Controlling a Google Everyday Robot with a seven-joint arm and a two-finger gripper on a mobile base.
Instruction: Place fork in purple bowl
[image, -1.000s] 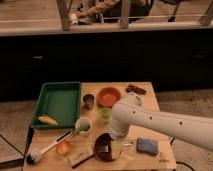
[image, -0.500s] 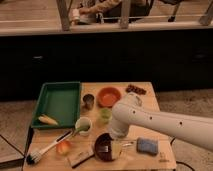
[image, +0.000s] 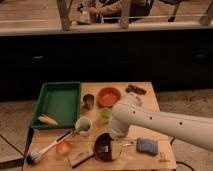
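So there's only one camera, looking down at a wooden table (image: 150, 97) from the front. The white arm (image: 160, 122) comes in from the right and bends down over the purple bowl (image: 106, 148), which sits near the front edge of the table, roughly in the middle. The gripper (image: 111, 142) is right above the bowl's rim, mostly hidden by the arm's bulky wrist, so I honestly can't tell how it's set.

The fork (image: 121, 145) looks like the pale thin sliver lying across the bowl's right side, with its handle end poking out over the rim toward the blue sponge (image: 147, 145). I think that's it, but it's a pretty faint streak, and whether it's resting in the bowl or still being held I can't say.

Other stuff on the table: a green tray (image: 60, 95) at the back left with something yellow, maybe a corn cob (image: 48, 120), in its front corner. An orange bowl (image: 109, 96) sits behind the arm, with a small metal cup (image: 88, 101) just to its left and a green cup (image: 104, 115) in front of it. A pale cup with a green spoon (image: 81, 126) is left of the purple bowl. A white-handled brush (image: 47, 149) lies diagonally at the front left, next to an orange fruit (image: 63, 147). Some dark snack (image: 136, 90) is at the back right
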